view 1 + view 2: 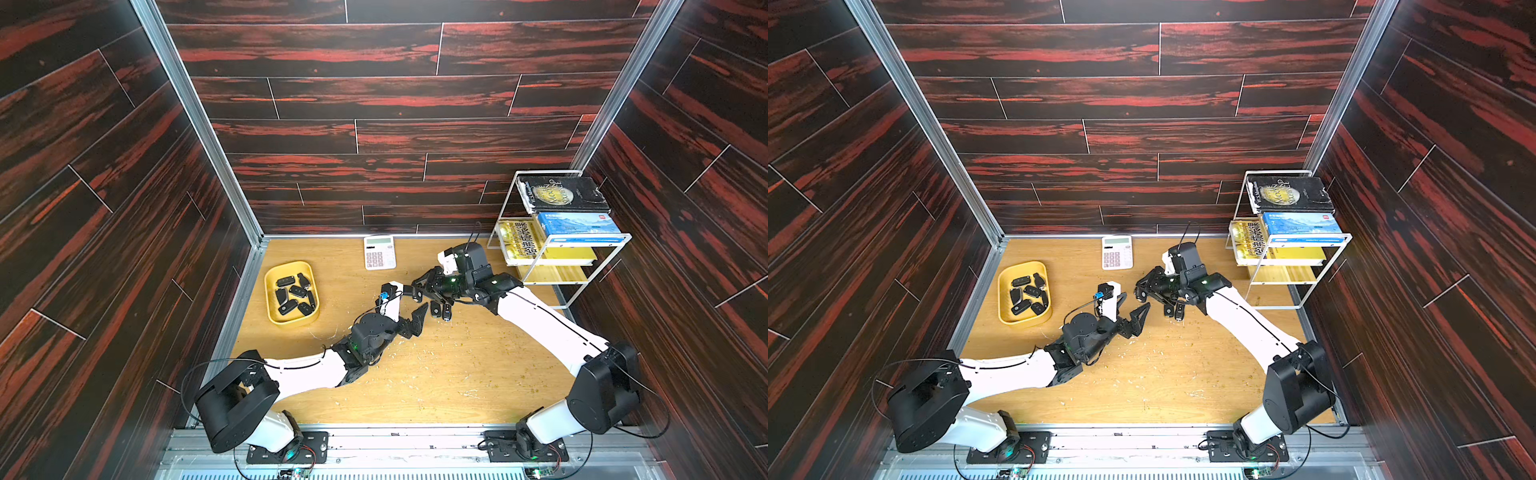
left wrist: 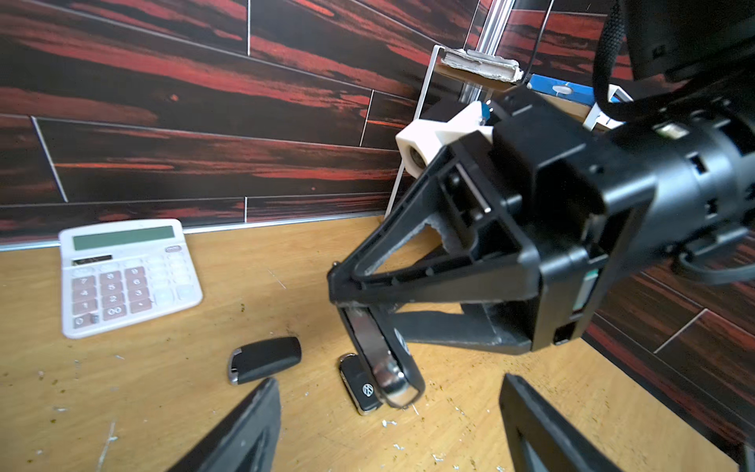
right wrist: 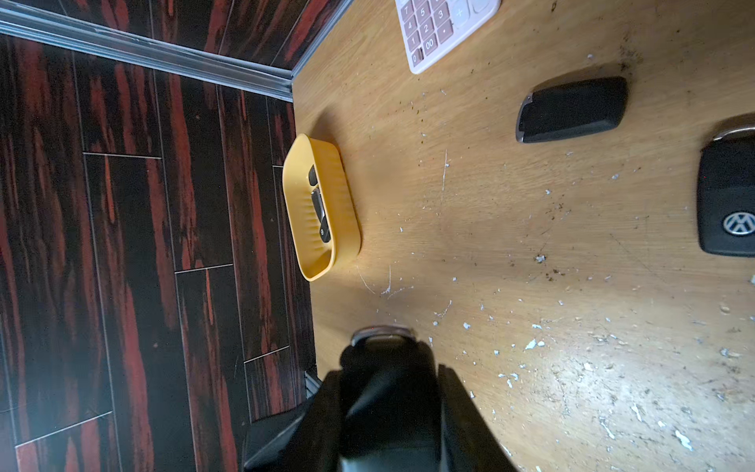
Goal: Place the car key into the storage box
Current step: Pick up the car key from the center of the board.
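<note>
The black car key (image 2: 382, 355) with a chrome edge hangs down from the right claw (image 3: 388, 380), pinched between its closed-in jaws high above the wooden table (image 1: 457, 374). The left claw (image 2: 388, 423) faces it close by, its jaws spread wide with nothing between them. Well away from both claws, beyond the left one, sits the shallow yellow plastic storage box (image 1: 292, 321), holding several black car keys (image 1: 296, 293).
</note>
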{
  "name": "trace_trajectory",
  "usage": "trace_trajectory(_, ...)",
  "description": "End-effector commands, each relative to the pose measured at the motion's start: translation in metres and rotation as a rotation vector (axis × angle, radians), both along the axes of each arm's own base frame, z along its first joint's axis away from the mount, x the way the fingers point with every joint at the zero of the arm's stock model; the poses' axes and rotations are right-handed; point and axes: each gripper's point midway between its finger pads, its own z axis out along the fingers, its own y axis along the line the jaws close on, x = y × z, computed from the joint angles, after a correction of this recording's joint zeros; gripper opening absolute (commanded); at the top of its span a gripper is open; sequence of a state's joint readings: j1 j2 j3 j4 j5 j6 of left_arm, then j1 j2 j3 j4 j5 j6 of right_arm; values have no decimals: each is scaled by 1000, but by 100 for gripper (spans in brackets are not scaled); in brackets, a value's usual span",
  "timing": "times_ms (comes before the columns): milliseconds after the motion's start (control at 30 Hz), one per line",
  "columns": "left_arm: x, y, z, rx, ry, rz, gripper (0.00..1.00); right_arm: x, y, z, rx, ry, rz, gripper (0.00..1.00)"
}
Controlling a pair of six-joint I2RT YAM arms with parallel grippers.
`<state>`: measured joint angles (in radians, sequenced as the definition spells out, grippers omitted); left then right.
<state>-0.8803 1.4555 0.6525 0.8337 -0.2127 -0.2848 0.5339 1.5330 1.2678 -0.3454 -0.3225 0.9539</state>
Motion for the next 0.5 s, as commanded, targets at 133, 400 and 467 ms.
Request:
trace_trajectory(133, 2, -2, 19, -37, -32, 3, 71, -12, 4, 19, 52, -33, 23, 35)
trace_trajectory(400, 4, -8, 25, -75, -36, -7, 67, -17, 4, 19, 56, -31, 30, 35)
trace_trajectory(467, 4, -8, 28, -80, -39, -5, 63, -19, 3, 18, 55, -30, 32, 35)
